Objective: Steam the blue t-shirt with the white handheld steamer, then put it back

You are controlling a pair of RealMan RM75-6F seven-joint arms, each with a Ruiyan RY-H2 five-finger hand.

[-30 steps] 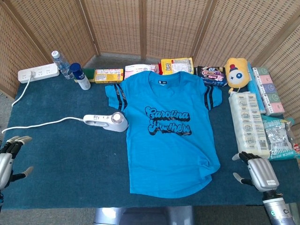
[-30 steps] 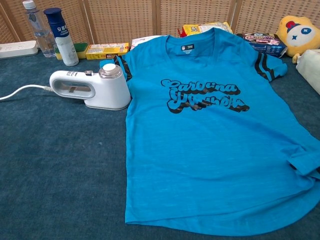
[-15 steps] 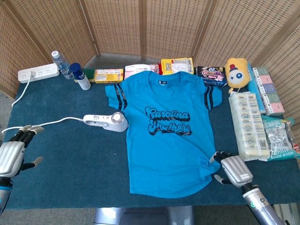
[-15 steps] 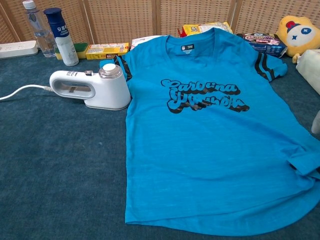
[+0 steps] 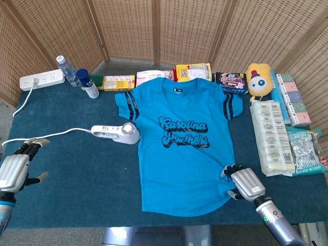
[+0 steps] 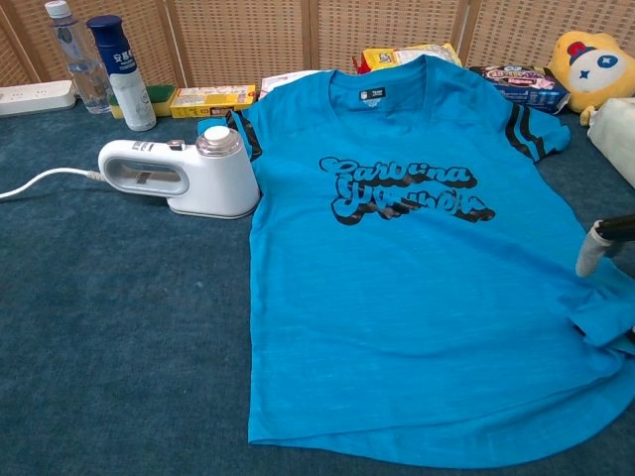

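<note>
The blue t-shirt (image 5: 184,143) lies flat, face up, in the middle of the dark blue table cloth; it fills most of the chest view (image 6: 417,268). The white handheld steamer (image 5: 117,133) stands upright on its base just left of the shirt's sleeve (image 6: 179,177), and its cord (image 5: 51,136) runs off to the left. My left hand (image 5: 15,169) hovers at the table's left edge, empty, fingers apart, well short of the steamer. My right hand (image 5: 245,183) is at the shirt's folded lower right corner, holding nothing; one of its fingertips (image 6: 593,246) shows at the chest view's right edge.
A power strip (image 5: 42,80), a water bottle (image 5: 66,70) and a blue-capped bottle (image 5: 87,83) stand at the back left. Snack packs (image 5: 193,72) line the back edge. A yellow plush (image 5: 258,78) and long tissue packs (image 5: 271,136) fill the right side. A wicker screen stands behind.
My right hand has moved left from the table's front right corner to the shirt's lower right hem. My left hand shifted a little at the left edge. Steamer and shirt are unmoved.
</note>
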